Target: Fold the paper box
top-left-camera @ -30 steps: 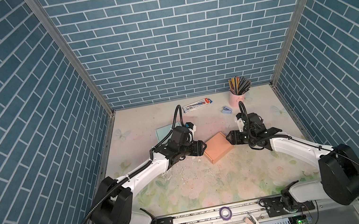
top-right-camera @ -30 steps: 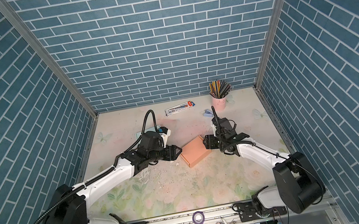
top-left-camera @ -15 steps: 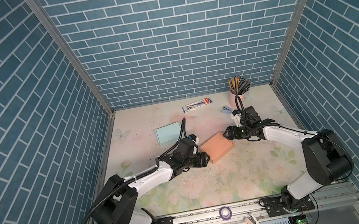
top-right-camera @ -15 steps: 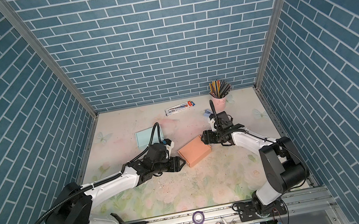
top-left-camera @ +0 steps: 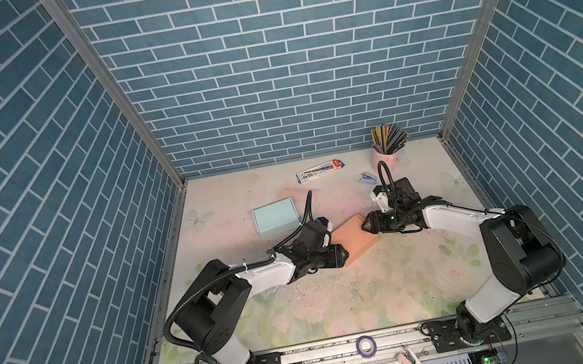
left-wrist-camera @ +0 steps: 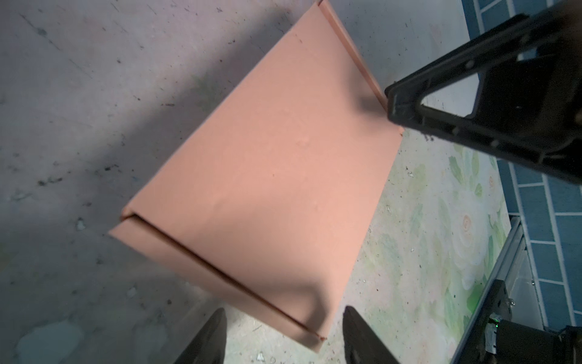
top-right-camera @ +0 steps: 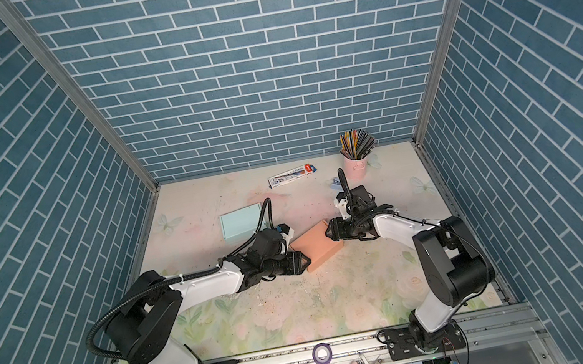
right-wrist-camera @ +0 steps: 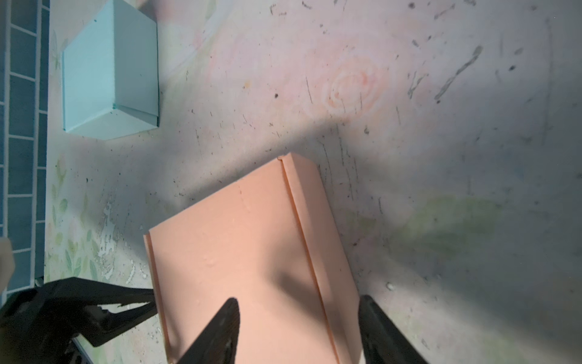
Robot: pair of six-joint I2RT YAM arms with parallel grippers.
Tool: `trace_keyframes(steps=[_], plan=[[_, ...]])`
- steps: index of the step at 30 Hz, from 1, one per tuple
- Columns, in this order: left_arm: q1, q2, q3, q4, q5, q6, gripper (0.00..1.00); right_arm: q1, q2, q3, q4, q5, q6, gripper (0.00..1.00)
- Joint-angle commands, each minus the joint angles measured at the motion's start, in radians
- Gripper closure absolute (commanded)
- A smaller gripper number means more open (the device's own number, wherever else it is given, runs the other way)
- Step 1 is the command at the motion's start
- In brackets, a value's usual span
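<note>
The left gripper [top-left-camera: 344, 256], jaws apart, straddles the lower-left corner of the orange box [top-left-camera: 353, 240]. The right gripper [top-left-camera: 365, 224], likewise apart, straddles its upper-right corner. The box lies closed on the tabletop [top-left-camera: 343, 303], centre frame in both top views. Probably best to press opposite corners evenly so it closes square. Two grippers, two boxes (the other a blue box [top-left-camera: 275, 218]), one pencil cup [top-left-camera: 384, 155].

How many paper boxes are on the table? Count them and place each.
2. The orange box lies centrally; the light blue box sits behind it, farther left in both top views. None seems hidden.
</note>
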Motion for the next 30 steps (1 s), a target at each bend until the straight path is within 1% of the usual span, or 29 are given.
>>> trace_keyframes(steps=[1, 9, 17, 22, 30], plan=[[-0.004, 0.014, 0.036, 0.011, -0.006, -0.003, 0.43, 0.01, -0.002, -0.023, 0.017, -0.026, -0.007, 0.42], [-0.002, 0.05, 0.114, -0.041, -0.021, 0.029, 0.48, 0.04, -0.012, -0.036, 0.046, -0.03, 0.021, 0.47], [0.032, 0.095, 0.214, -0.094, -0.035, 0.07, 0.49, 0.042, -0.008, -0.008, 0.06, -0.033, 0.026, 0.5], [0.072, 0.147, 0.303, -0.129, -0.032, 0.102, 0.49, 0.042, 0.034, 0.046, 0.091, -0.04, 0.037, 0.51], [0.137, 0.241, 0.434, -0.169, -0.023, 0.134, 0.5, 0.042, 0.146, 0.202, 0.092, -0.046, 0.029, 0.53]])
